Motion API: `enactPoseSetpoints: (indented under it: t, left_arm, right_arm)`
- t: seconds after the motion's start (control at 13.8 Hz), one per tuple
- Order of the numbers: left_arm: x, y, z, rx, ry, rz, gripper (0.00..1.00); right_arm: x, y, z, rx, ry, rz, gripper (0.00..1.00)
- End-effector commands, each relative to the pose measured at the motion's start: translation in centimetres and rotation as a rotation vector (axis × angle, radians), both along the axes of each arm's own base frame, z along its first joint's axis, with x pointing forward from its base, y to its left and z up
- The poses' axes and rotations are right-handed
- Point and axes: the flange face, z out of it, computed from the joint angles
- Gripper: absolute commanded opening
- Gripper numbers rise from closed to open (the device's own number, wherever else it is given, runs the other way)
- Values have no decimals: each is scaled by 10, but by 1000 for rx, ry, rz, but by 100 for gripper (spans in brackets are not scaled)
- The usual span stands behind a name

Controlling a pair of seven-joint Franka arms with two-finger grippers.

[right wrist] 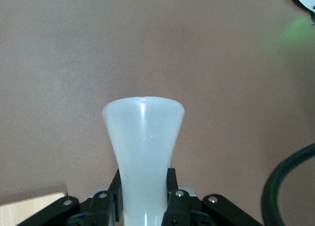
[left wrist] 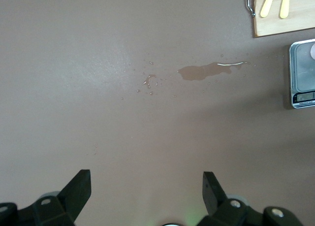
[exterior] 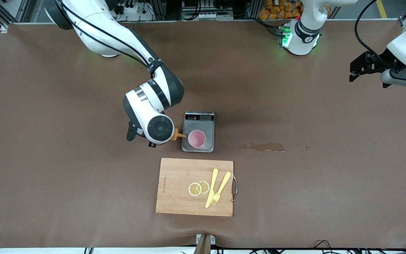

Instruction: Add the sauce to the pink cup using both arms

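The right gripper [right wrist: 143, 199] pinches the sauce [right wrist: 143, 147], nozzle at the rim of the pink cup [exterior: 196, 138] on the scale [exterior: 198, 131]; squeeze gently, keeping the tip over the cup. The left gripper [left wrist: 146, 186] waits spread

Brown table [exterior: 48, 141], plain, no pattern. Darker brown glossy stain [exterior: 263, 146]. Sauce bottle [right wrist: 143, 147] translucent greyish-white between the black fingers [right wrist: 175, 186] of the right gripper [right wrist: 143, 196]; orange cap and nozzle [exterior: 178, 135]. Light-pink cup [exterior: 196, 138]. Scale [exterior: 198, 121] silver-grey with a dark display strip. Cutting board [exterior: 178, 197] light wood grain, metal handle. Lemon slices [exterior: 198, 188] pale yellow with white rind. Fork [exterior: 220, 188] and knife [exterior: 211, 187] pale yellow. Arms [exterior: 97, 31] white with black joints, bases glowing green. Left gripper [left wrist: 146, 186] black.
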Motion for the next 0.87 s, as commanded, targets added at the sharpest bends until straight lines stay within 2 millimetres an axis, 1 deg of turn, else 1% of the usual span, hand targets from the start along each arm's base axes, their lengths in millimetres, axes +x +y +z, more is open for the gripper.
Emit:
enactPoseSetpoints:
  t: [0.0,0.36,0.51,0.65,0.72,0.79]
  left_arm:
    - [-2,1,3,10,-8,-16,100]
    - [-3,1,4,10,-6,-16,100]
    - [-3,1,4,10,-6,-16,100]
    - [-3,2,4,10,-6,-16,100]
    - [-3,1,4,10,-6,-16,100]
    - [-3,1,4,10,-6,-16,100]
  right_arm:
    - [2,5,9,-29,-24,-2,0]
    - [6,-1,11,-23,-22,-13,0]
    - [12,-9,17,-7,-24,-27,0]
    - [12,-10,19,4,-18,-14,0]
    - [12,-11,22,28,-6,-10,0]
    - [15,-16,27,76,17,-15,0]
